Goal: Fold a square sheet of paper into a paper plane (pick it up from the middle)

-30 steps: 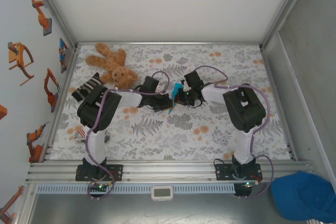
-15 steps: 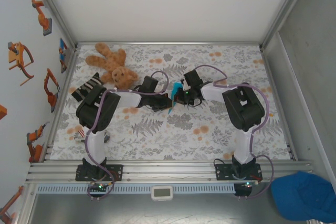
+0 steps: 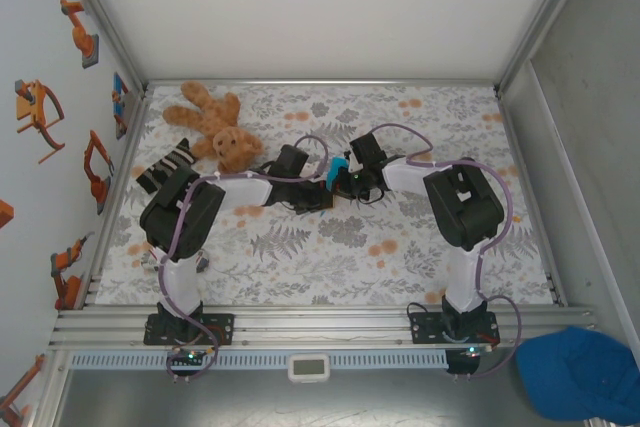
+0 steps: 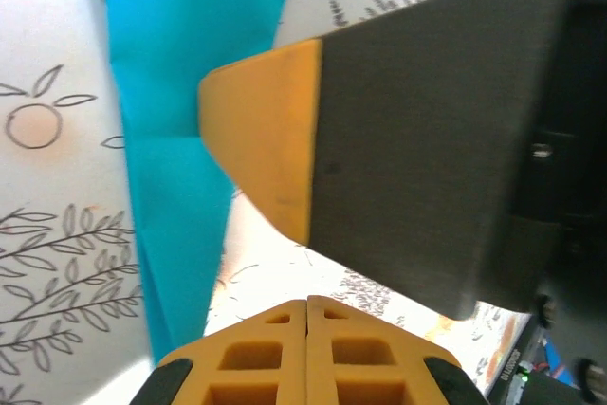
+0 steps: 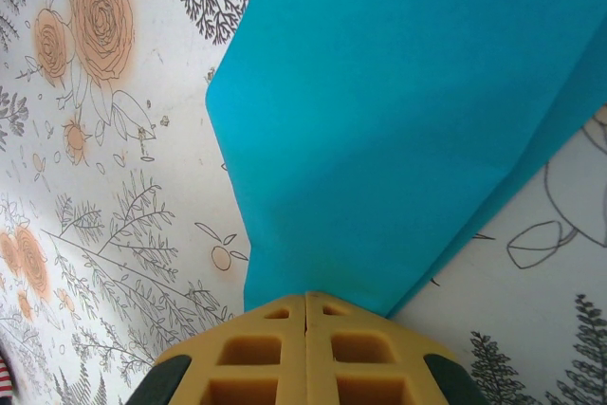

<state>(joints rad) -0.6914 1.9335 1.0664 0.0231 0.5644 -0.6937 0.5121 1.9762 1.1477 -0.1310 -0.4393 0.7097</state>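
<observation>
The square sheet of paper (image 3: 338, 167) is cyan-blue and folded into creased layers, raised a little above the flowered cloth at mid-table. In the right wrist view the paper (image 5: 398, 120) fans out from my right gripper (image 5: 305, 299), which is shut on its near edge. My right gripper (image 3: 345, 180) meets the left gripper (image 3: 318, 193) at the paper. In the left wrist view the left gripper (image 4: 306, 305) is shut with nothing between its pads. The paper (image 4: 180, 92) hangs to its left, and a yellow-tipped finger of the right gripper (image 4: 266, 139) lies across a crease.
A brown teddy bear (image 3: 210, 127) lies at the back left with a striped cloth (image 3: 165, 165) beside it. A darker blue cap (image 3: 580, 372) sits off the table at the near right. The table's metal rail (image 3: 320, 322) runs along the near edge.
The left gripper has slid right, closer to the right gripper. The paper's lower strip, which hung toward the near side, is now covered. The right arm has barely moved.
</observation>
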